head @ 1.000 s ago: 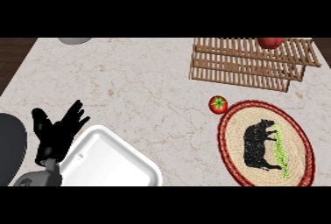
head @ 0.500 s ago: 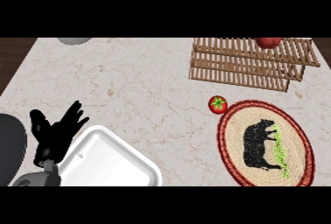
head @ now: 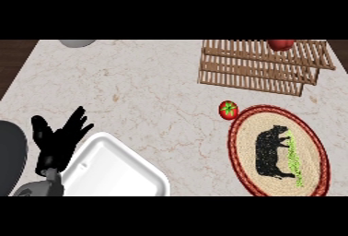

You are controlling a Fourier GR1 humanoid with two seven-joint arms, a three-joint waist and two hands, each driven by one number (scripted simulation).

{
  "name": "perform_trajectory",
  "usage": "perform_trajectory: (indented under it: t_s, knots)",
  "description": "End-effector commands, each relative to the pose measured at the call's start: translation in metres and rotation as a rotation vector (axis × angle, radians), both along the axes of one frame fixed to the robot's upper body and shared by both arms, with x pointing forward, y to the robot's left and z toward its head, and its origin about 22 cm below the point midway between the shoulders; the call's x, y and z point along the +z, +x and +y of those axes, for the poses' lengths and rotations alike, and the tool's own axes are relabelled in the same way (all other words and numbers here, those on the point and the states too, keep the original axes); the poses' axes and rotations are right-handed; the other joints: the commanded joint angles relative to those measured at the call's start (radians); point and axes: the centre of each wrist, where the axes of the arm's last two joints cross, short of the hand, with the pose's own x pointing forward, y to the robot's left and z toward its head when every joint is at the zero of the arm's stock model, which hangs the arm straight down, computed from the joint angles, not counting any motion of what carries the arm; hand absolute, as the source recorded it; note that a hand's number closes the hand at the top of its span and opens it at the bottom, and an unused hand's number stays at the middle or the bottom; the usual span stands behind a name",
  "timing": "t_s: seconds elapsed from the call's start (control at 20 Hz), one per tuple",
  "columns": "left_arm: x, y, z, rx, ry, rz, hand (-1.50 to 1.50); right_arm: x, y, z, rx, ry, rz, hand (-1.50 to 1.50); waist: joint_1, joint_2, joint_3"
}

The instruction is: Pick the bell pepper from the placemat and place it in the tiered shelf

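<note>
Only the left robot hand (head: 58, 140) shows, fingers spread wide; a red object (head: 281, 44) is cut off by the picture's top edge, on the tiered shelf (head: 262, 67).

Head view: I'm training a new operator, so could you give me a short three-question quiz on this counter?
1. True or false: the small red fruit lies on the cow picture in the middle of the placemat.
2. Which hand shows? A) left hand, open at the lower left. B) right hand. C) both.
3. Fill in: a red item sits at the far edge of the wooden ____.

Key: 1 false, it is on the counter at the mat's rim; 2 A; 3 tiered shelf.
</note>
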Motion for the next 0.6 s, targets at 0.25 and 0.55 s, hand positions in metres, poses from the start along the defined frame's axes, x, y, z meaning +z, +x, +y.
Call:
perform_trajectory:
  t_s: [0.25,0.55]
  knots:
    - [-0.014,-0.007,-0.004,0.028,-0.003,0.046,0.00,0.008,-0.060,-0.100,-0.064,0.136,-0.063,-1.50,-0.020,-0.002,-0.005]
    - [-0.001,-0.006,0.004,0.010,-0.002,0.038,0.00,-0.006,-0.097,-0.152,-0.047,0.135,-0.045,-1.50,-0.009,0.001,-0.004]
